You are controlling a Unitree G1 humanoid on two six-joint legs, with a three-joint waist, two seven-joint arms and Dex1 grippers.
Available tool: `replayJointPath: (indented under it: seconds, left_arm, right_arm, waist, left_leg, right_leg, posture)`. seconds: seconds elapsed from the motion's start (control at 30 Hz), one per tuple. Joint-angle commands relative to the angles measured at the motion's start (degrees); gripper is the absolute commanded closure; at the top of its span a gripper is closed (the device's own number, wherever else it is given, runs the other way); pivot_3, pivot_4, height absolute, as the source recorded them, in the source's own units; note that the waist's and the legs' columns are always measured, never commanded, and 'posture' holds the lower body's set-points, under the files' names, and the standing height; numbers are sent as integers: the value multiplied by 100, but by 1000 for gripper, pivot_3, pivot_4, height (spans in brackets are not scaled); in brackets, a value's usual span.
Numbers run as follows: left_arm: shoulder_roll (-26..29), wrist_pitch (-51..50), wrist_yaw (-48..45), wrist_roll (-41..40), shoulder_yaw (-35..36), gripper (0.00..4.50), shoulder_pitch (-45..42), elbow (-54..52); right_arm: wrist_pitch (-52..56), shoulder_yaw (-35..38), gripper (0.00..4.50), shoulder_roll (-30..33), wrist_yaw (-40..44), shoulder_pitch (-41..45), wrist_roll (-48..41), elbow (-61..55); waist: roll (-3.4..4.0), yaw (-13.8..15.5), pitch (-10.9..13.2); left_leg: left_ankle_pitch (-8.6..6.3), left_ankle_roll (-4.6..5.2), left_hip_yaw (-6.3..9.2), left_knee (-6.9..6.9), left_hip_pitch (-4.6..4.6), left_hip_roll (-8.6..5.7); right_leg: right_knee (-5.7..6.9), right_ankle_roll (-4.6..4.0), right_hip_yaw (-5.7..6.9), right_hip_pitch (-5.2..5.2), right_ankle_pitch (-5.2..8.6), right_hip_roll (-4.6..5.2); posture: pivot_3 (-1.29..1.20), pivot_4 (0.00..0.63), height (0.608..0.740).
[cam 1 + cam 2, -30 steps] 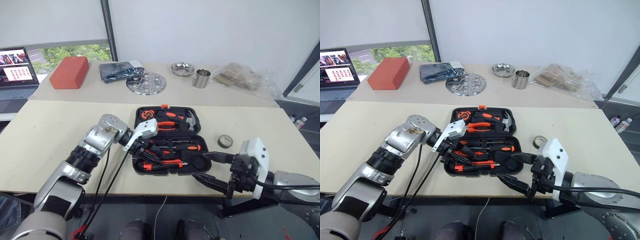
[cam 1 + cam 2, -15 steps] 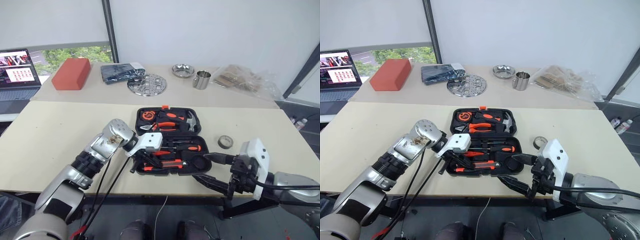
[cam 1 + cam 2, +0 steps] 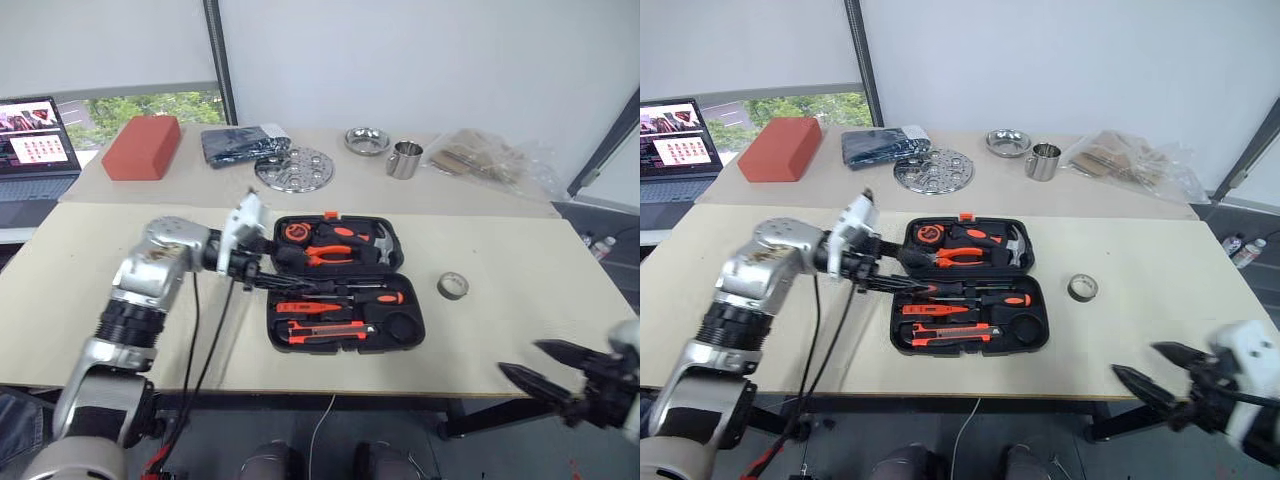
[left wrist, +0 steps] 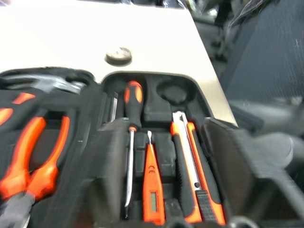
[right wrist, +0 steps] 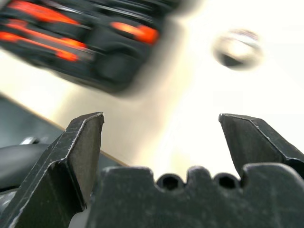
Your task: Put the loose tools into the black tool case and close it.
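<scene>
Having left the case, the right hand has withdrawn.

My left arm is built of silver metal segments with dark ribbed joints and a scuffed, rounded wrist housing; two black cables hang loose beside it. A white cover plate caps the left gripper, whose fingers are black. The right gripper has two black, wedge-shaped fingers rising from a black base with two round holes.
</scene>
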State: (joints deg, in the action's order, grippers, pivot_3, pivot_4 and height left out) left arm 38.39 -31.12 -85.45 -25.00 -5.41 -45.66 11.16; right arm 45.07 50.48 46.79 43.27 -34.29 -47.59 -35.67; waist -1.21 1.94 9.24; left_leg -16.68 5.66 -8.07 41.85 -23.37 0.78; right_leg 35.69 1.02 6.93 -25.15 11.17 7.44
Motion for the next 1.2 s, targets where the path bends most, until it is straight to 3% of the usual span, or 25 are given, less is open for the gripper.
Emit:
replayJointPath:
  seconds: [0.03, 0.07, 0.2, 0.4, 0.53, 0.7, 0.97, 1.0, 1.13, 1.2]
  left_arm:
    - [323, -119, -196, -203, 175, 53, 67, -338]
    - [367, -83, -188, -186, 159, 53, 110, -392]
    - [558, 491, -156, 357, -249, 53, 367, -682]
    - [456, 670, 65, 379, -249, 53, 509, -789]
    - [472, 527, 184, 271, -193, 53, 643, -1102]
    - [526, 348, 377, 170, -65, 53, 777, -1325]
    - [574, 341, 439, 150, -80, 0, 767, -1288]
    - [575, 349, 434, 154, -87, 0, 757, -1269]
    - [569, 388, 389, 172, -110, 0, 700, -1182]
    - [552, 426, 369, 194, -123, 0, 650, -1118]
  right_arm:
    - [-272, 173, 0, 239, 265, 295, 141, 300]
    - [-338, 36, 0, 344, 310, 430, 240, 388]
    - [-1052, -1672, 0, 937, 297, 1843, 1321, 1459]
    - [-1167, -3948, 0, 740, 301, 4265, 2253, 2656]
    - [-1183, -4816, 0, 487, 73, 5357, 3010, 3626]
    - [-1097, -5260, 0, 136, 169, 6044, 3309, 4365]
    - [-1399, -5442, 2371, -223, 212, 6255, 3663, 4625]
    - [-1405, -5444, 2883, -244, 225, 6267, 3686, 4633]
    - [-1426, -5422, 4217, -215, 326, 6236, 3727, 4575]
    - [-1397, -5329, 4217, -184, 354, 6202, 3691, 4503]
  waist:
    - [2, -41, 1]
    - [5, -53, 2]
    - [6, -134, 4]
    - [25, -121, 18]
    - [27, -123, 19]
    - [29, -133, 20]
    - [31, -180, 21]
    - [31, -183, 21]
    - [32, -192, 22]
    - [32, -198, 22]
  left_leg:
    - [-1, -1, 0, -2, 4, 0]
    - [-7, -1, 0, -4, 11, 0]
    - [-24, -47, 0, -4, 19, -1]
    - [12, -26, 0, -10, 0, 1]
    - [17, -30, 0, -10, -11, 0]
    - [15, -26, -2, -13, -23, -6]
    - [16, -32, -4, -12, 6, -4]
    - [17, -33, -5, -12, 7, -4]
    - [17, -34, -5, -12, 7, -4]
    - [17, -34, -5, -12, 8, -4]
  right_leg:
    - [-1, 0, -2, 2, 0, 0]
    - [-1, -2, -7, 5, -2, 2]
    - [-2, -29, -19, 7, -8, 4]
    - [18, -65, -22, -23, -26, 1]
    - [27, -68, 3, -26, -15, -3]
    - [13, -50, 11, -24, -6, -3]
    - [21, -18, 5, -3, 14, -3]
    - [24, -19, 3, -4, 13, -2]
    - [27, -48, 2, -6, -4, -1]
    - [27, -48, 2, -5, -4, -2]
  posture:
    - [0, 150, 734]
    - [0, 150, 734]
    - [0, 150, 734]
    - [0, 150, 734]
    - [0, 150, 734]
    - [0, 150, 734]
    - [0, 150, 734]
    - [0, 150, 734]
    - [0, 150, 734]
    - [0, 150, 734]
